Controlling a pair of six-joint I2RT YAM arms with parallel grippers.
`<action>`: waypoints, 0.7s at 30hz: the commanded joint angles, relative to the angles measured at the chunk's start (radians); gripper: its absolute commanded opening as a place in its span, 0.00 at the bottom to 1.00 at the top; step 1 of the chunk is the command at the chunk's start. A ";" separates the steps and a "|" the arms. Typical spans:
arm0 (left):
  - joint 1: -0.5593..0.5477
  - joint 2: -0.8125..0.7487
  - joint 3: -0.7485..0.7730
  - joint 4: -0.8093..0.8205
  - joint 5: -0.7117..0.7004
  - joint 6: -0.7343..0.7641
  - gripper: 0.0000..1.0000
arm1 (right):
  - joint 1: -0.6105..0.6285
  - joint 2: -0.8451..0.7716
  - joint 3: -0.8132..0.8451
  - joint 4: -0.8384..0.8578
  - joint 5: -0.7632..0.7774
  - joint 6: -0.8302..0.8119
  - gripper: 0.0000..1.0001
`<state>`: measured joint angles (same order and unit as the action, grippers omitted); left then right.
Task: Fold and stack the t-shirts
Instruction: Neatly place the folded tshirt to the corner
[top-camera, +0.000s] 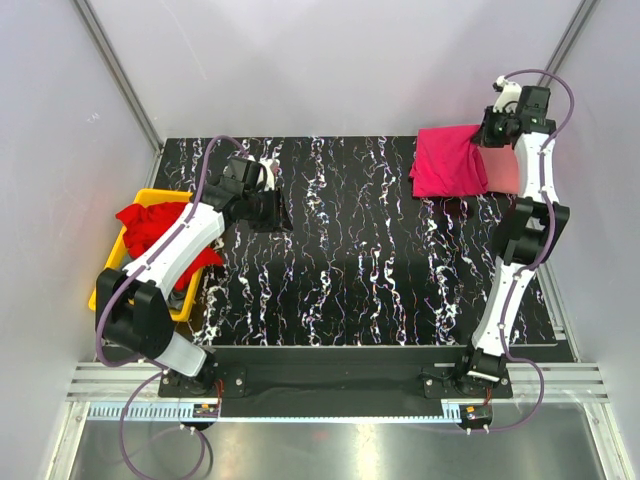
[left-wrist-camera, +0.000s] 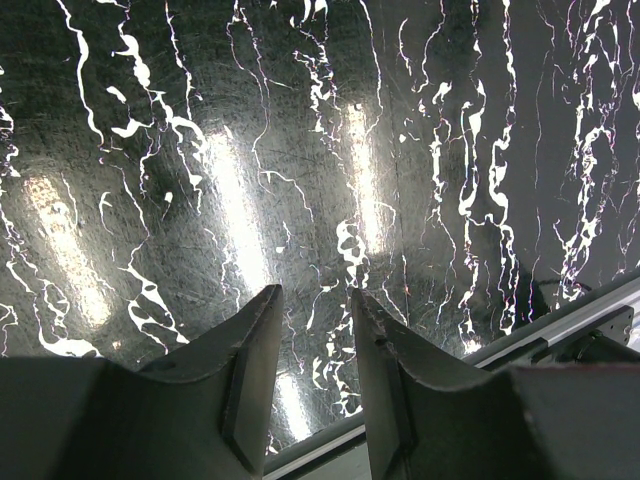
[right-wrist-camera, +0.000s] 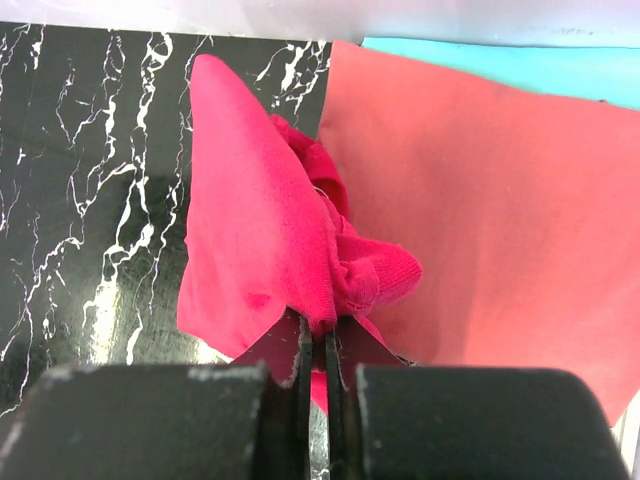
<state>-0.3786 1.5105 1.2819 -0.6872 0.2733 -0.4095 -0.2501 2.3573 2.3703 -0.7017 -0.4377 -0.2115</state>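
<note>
At the left edge of the table (top-camera: 350, 290), a yellow bin (top-camera: 108, 272) holds a crumpled red shirt (top-camera: 150, 225). Farther back, toward the far-left corner, the left gripper (left-wrist-camera: 315, 300) hangs over bare tabletop with its jaws spread and nothing between them. At the far-right corner the right gripper (right-wrist-camera: 318, 345) has its jaws pressed on a bunched fold of the magenta shirt (right-wrist-camera: 260, 230), which lies partly over the flat salmon shirt (right-wrist-camera: 480, 200).
</note>
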 joint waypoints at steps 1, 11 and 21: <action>-0.003 -0.006 0.000 0.021 0.014 0.017 0.39 | -0.012 -0.082 0.041 0.071 -0.007 0.017 0.00; -0.003 -0.009 -0.001 0.025 0.023 0.015 0.39 | -0.015 -0.191 -0.065 0.120 0.028 0.009 0.00; -0.003 -0.013 -0.003 0.025 0.027 0.015 0.39 | -0.031 -0.147 0.030 0.053 0.054 -0.005 0.00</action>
<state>-0.3786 1.5105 1.2819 -0.6868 0.2752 -0.4095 -0.2630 2.2517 2.3318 -0.6781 -0.4038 -0.2096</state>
